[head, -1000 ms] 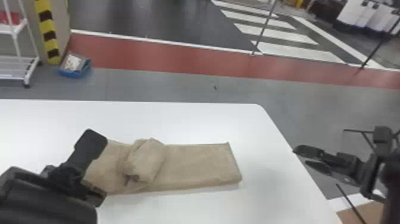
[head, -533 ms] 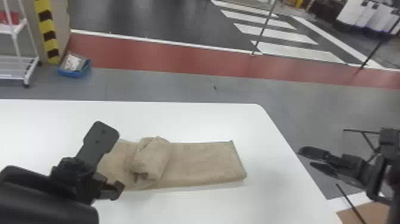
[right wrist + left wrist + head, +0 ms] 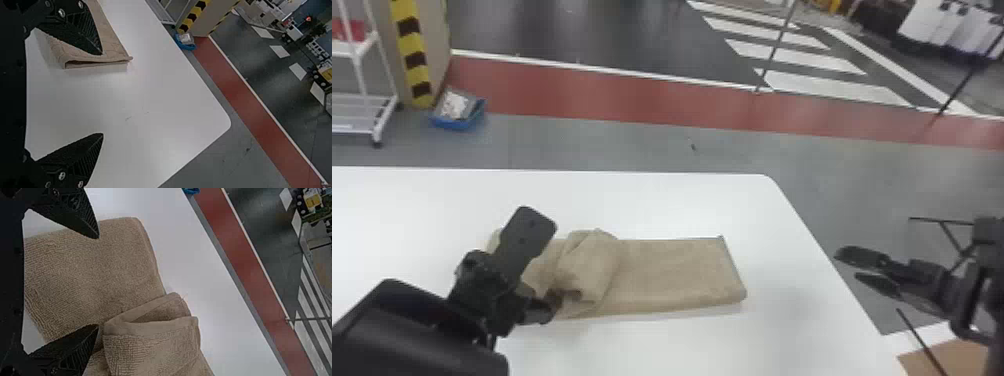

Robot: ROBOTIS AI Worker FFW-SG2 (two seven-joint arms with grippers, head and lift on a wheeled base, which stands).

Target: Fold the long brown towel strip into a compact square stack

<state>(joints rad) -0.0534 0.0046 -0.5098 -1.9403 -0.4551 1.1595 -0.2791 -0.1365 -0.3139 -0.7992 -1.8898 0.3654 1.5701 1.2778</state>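
Note:
My left gripper is over the left part of the brown towel strip, which lies flat on the white table with a bunched fold near its middle. In the left wrist view the left gripper stands open above the towel, one finger beside the raised fold. My right gripper is parked past the table's right edge in the head view. From its own wrist the right gripper is open with nothing between its fingers, and the towel's folded end lies beyond one of them.
The white table has a rounded far right corner. Beyond it on the floor are a blue bin and a white wheeled rack. A brown board is low at the right.
My left gripper has shifted to the right over the towel, and the towel with its bunched fold has slid slightly right. The right arm has barely moved.

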